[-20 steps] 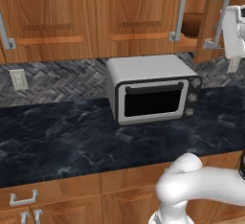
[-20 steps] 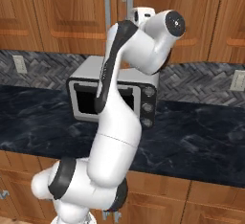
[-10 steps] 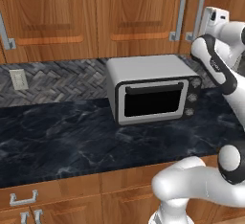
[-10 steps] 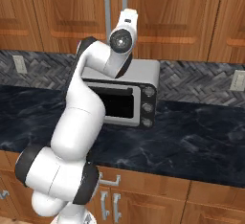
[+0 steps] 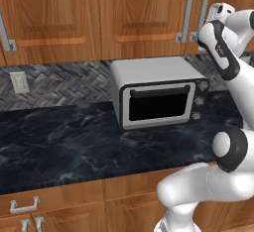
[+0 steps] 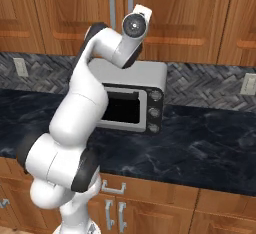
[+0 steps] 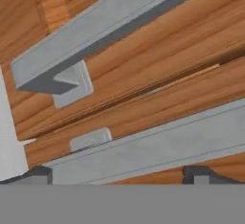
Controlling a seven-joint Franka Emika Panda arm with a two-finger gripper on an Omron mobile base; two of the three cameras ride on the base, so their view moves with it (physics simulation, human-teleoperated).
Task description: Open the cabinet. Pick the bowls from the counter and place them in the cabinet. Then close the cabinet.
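**Hand view: gripper at the paired cabinet handles, doors now shut**

Hand view, nearest plane: the gripper [image 7: 119,173] stands with its two dark fingertips [image 7: 39,173] spread wide, one at each side of the lower silver bar handle [image 7: 153,146], which runs between them; whether either tip touches the bar cannot be told. Beyond it lies the second bar handle [image 7: 95,27], with the dark seam between the two doors running between the bars.

Left base view, middle distance: the black veined worktop [image 5: 59,146] carries a toaster oven [image 5: 158,97]. The white arm [image 5: 221,52] rises past the oven to the cabinet [image 5: 144,18], whose doors lie flush and closed. In the right base view the hand sits just below the paired handles [image 6: 122,0].

Judgement: the step in hand is closing the cabinet; the bowl placing is done and the closing all but done.

Risks:
- With the two bars so near each other, a tip may wedge in the gap or catch the neighbouring bar as the gripper closes.
- A shallow hold could slip off the smooth bar when pushed.
- A straight push that ignores the door's hinge arc could twist the bar out of the grip.
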